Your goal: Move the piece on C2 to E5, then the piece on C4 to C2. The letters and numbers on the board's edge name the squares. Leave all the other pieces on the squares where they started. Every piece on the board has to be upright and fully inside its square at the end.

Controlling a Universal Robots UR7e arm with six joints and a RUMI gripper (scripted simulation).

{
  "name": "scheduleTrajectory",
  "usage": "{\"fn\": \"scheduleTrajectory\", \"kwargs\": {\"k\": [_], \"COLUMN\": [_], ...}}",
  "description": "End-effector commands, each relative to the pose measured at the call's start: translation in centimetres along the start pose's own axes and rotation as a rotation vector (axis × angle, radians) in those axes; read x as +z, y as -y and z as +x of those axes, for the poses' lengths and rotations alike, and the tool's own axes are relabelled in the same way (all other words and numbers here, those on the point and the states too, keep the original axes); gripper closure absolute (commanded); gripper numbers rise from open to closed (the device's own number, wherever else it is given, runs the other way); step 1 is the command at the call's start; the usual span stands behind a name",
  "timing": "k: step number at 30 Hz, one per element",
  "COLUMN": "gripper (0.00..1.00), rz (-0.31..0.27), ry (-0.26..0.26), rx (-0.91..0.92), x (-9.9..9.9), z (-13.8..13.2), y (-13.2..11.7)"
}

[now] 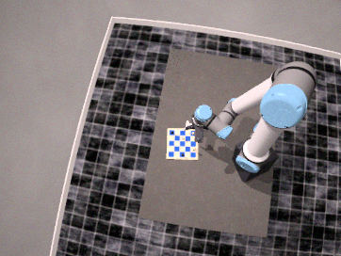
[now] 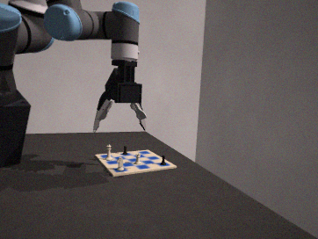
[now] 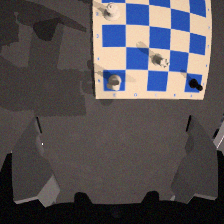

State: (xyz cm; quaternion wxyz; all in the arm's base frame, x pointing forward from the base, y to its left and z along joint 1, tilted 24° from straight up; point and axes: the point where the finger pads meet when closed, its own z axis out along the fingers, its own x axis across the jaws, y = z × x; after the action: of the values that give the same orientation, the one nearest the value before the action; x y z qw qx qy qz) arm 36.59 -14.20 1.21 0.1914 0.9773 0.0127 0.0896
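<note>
From where I stand, the tall pale piece is at the far left of the board, on E2. The gripper hangs above, jaws spread wide, gripping nothing. At the near left, the pale piece from C2 stands upright on E5. A black piece is farther back, then the pale C4 piece, upright on its square. Near right, another black piece stands on A5.
</note>
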Motion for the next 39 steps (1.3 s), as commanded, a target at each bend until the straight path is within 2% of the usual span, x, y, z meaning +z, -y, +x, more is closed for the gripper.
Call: {"fn": "scheduleTrajectory", "kwargs": {"k": [1,20,31,39], "gripper": [0.0,0.0,0.0,0.0], "rz": [0.0,0.0,0.0,0.001], "ry": [-0.001,-0.001,-0.001,0.0], "rx": [0.0,0.041,0.131,0.267], "x": [0.0,0.0,0.0,0.1], "z": [0.0,0.2,0.6,1.1], "y": [0.0,0.0,0.2,0.3]}}
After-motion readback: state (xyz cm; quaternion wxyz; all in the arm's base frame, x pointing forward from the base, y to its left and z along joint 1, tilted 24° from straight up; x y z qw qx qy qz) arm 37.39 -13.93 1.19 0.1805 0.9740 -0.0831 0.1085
